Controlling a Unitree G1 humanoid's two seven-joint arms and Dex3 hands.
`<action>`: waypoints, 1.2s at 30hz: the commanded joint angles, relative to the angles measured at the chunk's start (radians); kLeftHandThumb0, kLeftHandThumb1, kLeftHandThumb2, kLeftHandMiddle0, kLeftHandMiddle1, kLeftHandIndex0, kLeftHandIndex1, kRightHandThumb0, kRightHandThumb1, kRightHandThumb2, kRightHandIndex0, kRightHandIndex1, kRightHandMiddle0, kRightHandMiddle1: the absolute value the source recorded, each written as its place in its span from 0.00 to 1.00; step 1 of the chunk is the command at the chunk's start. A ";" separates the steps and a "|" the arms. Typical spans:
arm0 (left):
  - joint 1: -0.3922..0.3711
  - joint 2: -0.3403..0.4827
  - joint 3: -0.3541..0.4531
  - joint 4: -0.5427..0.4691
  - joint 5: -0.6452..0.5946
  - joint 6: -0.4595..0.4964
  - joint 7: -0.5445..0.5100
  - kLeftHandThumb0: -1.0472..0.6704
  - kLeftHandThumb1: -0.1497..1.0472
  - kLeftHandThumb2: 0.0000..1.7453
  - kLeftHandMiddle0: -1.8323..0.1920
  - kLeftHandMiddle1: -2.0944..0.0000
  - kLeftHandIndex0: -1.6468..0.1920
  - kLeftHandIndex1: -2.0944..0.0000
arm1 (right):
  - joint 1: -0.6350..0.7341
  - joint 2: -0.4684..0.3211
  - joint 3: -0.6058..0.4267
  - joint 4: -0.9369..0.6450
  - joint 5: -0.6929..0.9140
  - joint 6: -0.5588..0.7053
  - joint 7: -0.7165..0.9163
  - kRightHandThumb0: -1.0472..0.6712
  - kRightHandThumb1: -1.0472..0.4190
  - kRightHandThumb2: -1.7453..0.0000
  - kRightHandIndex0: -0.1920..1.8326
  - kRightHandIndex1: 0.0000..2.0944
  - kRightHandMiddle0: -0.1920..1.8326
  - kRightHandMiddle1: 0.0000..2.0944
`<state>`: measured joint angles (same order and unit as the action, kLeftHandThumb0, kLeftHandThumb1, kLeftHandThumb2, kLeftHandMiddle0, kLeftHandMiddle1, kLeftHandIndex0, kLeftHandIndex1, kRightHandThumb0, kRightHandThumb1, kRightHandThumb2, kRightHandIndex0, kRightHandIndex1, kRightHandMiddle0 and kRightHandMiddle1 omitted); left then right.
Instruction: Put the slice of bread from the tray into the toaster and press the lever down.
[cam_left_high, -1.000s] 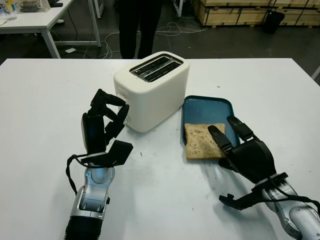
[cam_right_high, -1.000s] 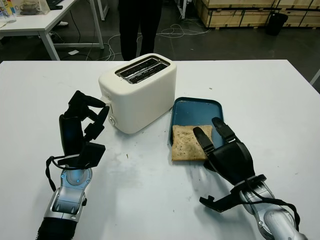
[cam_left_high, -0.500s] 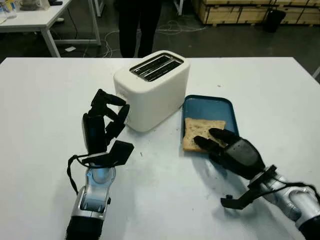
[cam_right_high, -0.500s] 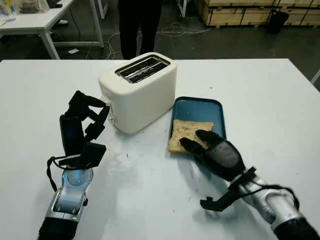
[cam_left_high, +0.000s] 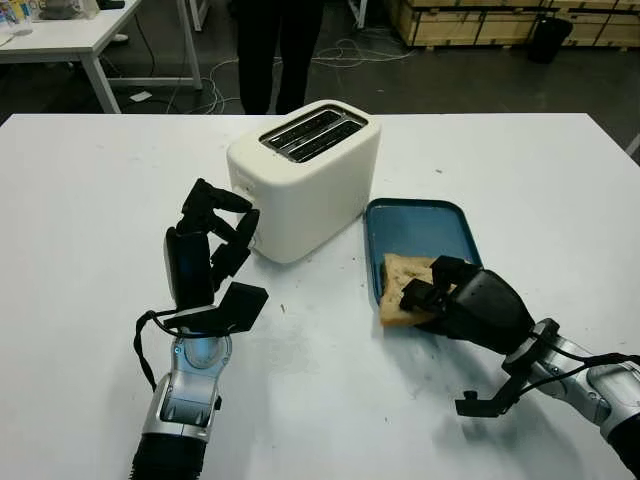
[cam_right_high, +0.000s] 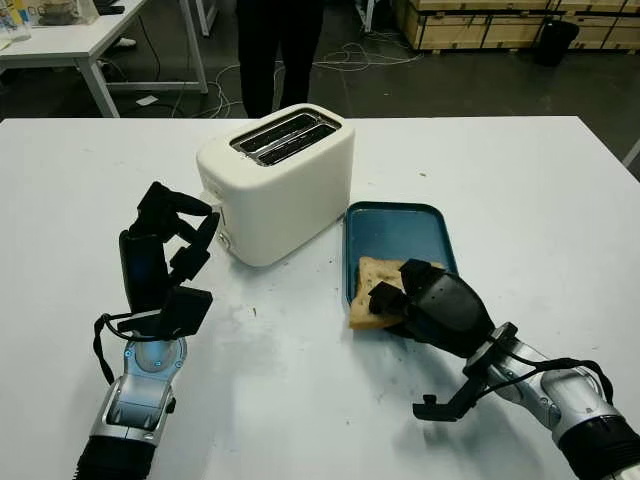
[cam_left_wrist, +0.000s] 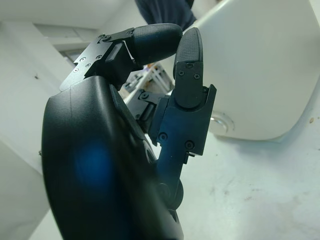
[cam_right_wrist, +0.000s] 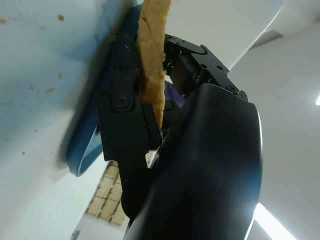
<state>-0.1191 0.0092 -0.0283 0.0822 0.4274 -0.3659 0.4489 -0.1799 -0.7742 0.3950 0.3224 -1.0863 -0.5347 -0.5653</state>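
Right hand (cam_left_high: 470, 305) is gripping the bread slice (cam_left_high: 400, 290) in its fingers, tilting it up at the tray's (cam_left_high: 420, 222) near edge. Toaster (cam_left_high: 305, 175) is sitting to the left and beyond, slots running diagonally. Left hand (cam_left_high: 205, 250) is curled, holding nothing, beside the toaster on the counter (cam_left_high: 100, 200).

where things sit

the toaster (cam_left_high: 303, 180) stands mid-table (cam_left_high: 80, 200); the tray (cam_left_high: 420, 225) lies just right of it; the bread (cam_left_high: 400, 288) is at the tray's near end, tilted up in the right hand (cam_left_high: 465, 305); the left hand (cam_left_high: 208, 245) is raised just left of the toaster; a person (cam_left_high: 278, 50) stands behind the table
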 joint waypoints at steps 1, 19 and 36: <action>0.005 0.002 -0.004 0.000 -0.002 -0.025 0.008 0.40 0.89 0.13 0.52 0.17 0.60 0.25 | 0.008 -0.002 0.003 -0.012 -0.011 0.002 -0.043 0.34 0.09 0.86 0.46 0.83 0.34 0.83; 0.007 0.005 -0.007 0.003 0.011 -0.020 0.012 0.39 0.89 0.13 0.51 0.17 0.60 0.24 | -0.149 0.056 -0.094 0.001 0.148 -0.053 -0.199 0.42 0.09 0.84 0.44 0.83 0.27 0.83; 0.002 0.002 -0.006 0.001 0.005 -0.017 0.010 0.39 0.89 0.13 0.52 0.17 0.61 0.25 | -0.949 0.118 -0.172 0.646 0.773 -0.316 0.692 0.44 0.09 0.89 0.53 0.83 0.45 0.75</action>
<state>-0.1157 0.0107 -0.0311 0.0826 0.4349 -0.3746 0.4558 -1.0243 -0.6861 0.2302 0.8985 -0.3262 -0.8449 0.0920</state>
